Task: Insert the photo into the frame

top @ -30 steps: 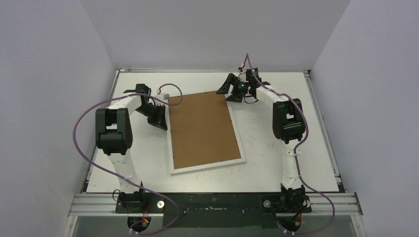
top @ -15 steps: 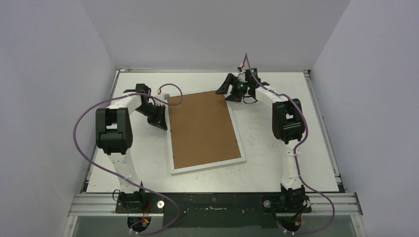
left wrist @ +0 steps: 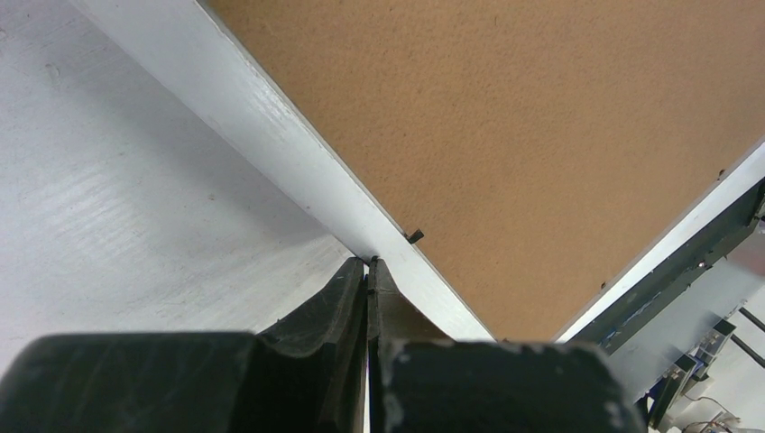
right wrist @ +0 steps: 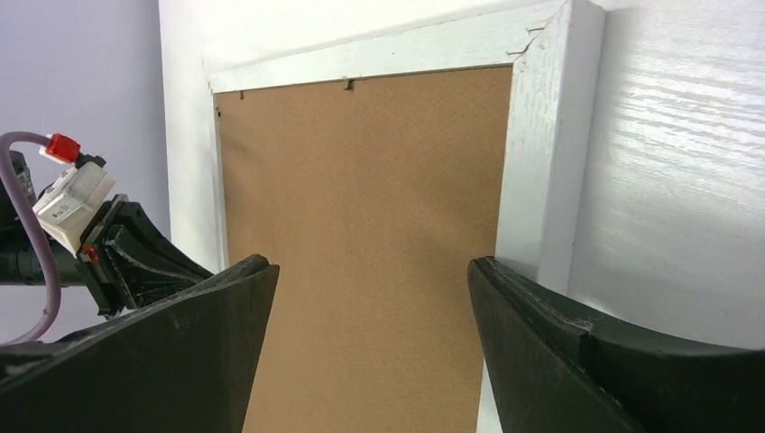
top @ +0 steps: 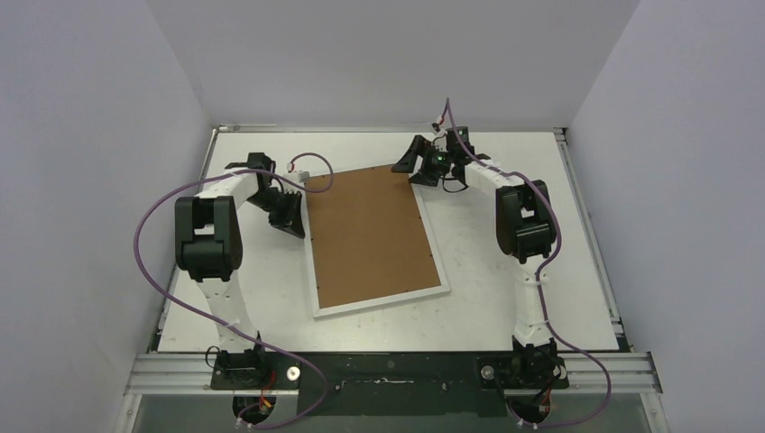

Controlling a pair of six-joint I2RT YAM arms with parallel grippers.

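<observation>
The frame lies face down on the white surface, and a brown backing board fills its opening inside the narrow white border; whether the photo lies beneath the board cannot be told. The left gripper is fully closed with nothing between its fingers, its tips at the outer edge of the frame's left rail. The right gripper stands wide open and empty at the frame's far right corner, one finger over the board, the other by the right rail.
</observation>
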